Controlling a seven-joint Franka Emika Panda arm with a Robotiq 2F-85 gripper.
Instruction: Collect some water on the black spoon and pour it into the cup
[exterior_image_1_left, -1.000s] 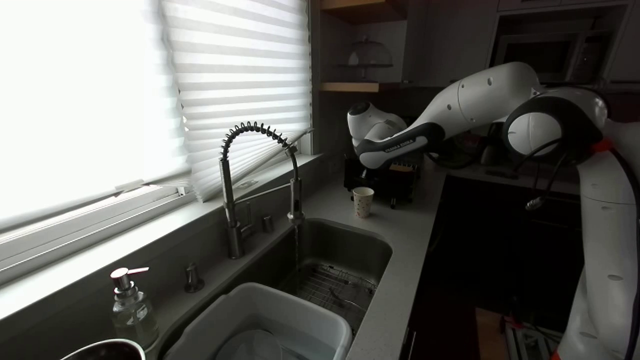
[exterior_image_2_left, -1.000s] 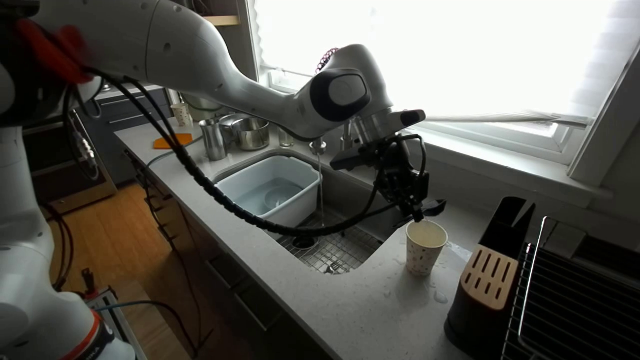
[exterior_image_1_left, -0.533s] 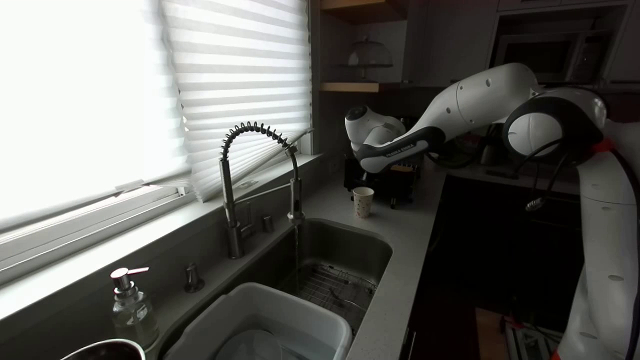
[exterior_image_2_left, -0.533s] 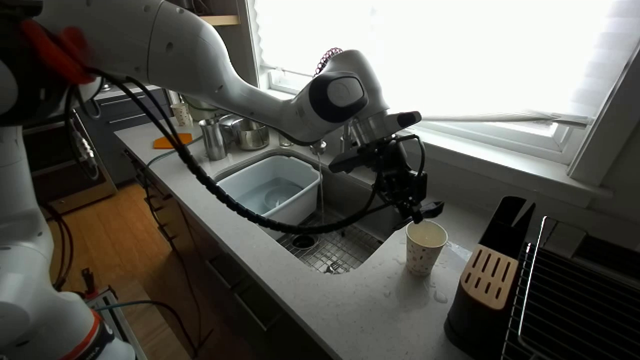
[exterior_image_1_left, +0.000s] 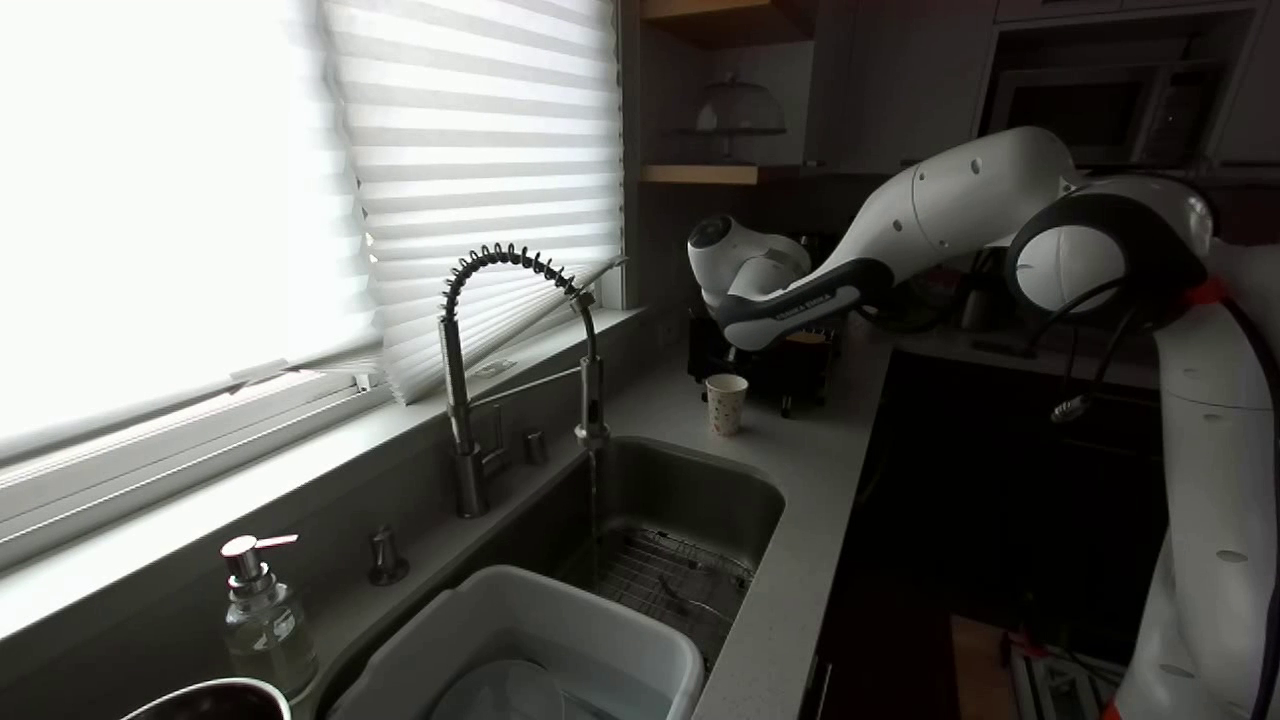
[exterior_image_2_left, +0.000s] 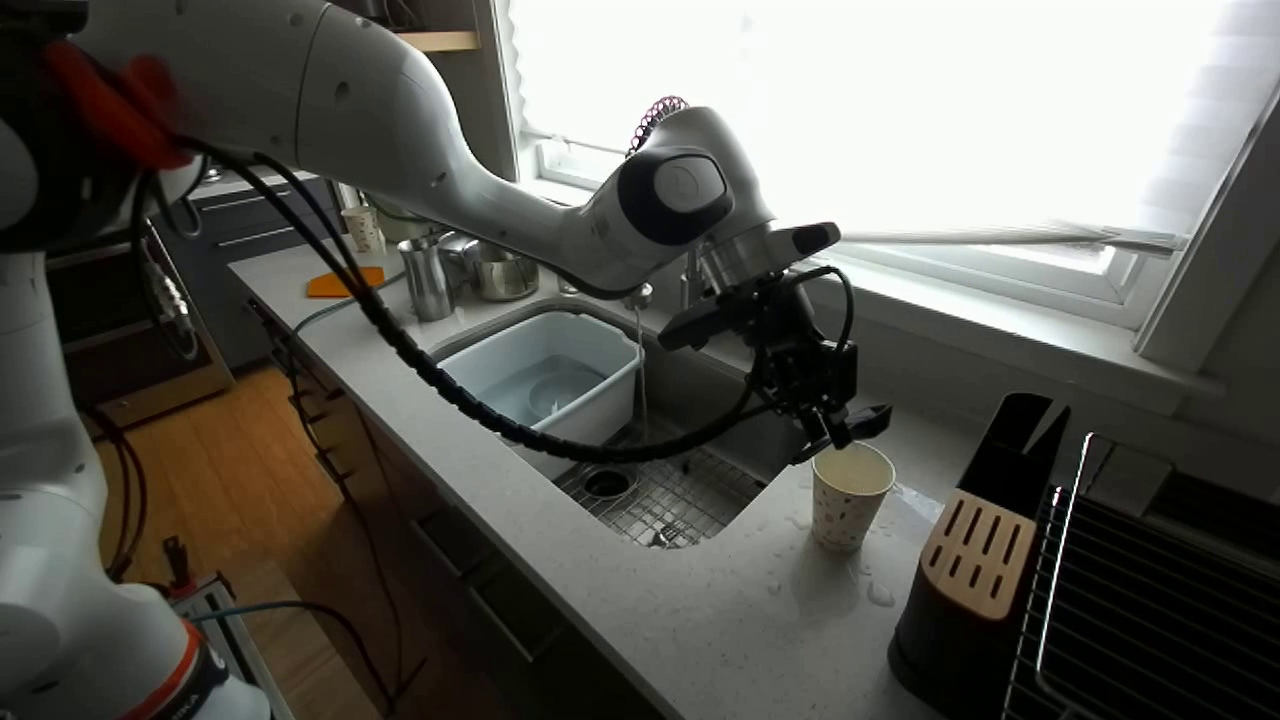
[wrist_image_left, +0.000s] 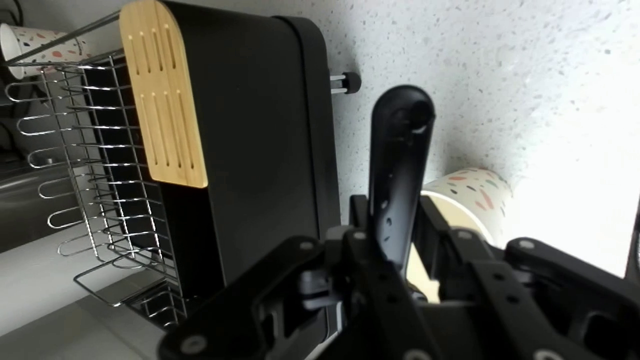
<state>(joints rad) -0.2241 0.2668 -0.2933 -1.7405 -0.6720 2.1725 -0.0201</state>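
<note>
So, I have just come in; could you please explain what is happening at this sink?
A robot arm holds the black spoon in its jaws, close above the patterned cup, which stands upright on the counter beside the sink. Water runs from the faucet. Drops show on the spoon; whether the cup holds any water, I cannot tell.

Spoon (wrist_image_left: 400, 185): glossy, smooth. Cup (exterior_image_2_left: 848, 515): matt paper. Knife holder (wrist_image_left: 255, 125): matt, plastic-looking; wooden lid (wrist_image_left: 155, 83). Dish rack (wrist_image_left: 112, 146): shiny metal wire. Faucet (exterior_image_1_left: 456, 390): satin metal. Tub (exterior_image_1_left: 590, 622): smooth plastic. Counter (exterior_image_2_left: 650, 630): smooth, speckled.
</note>
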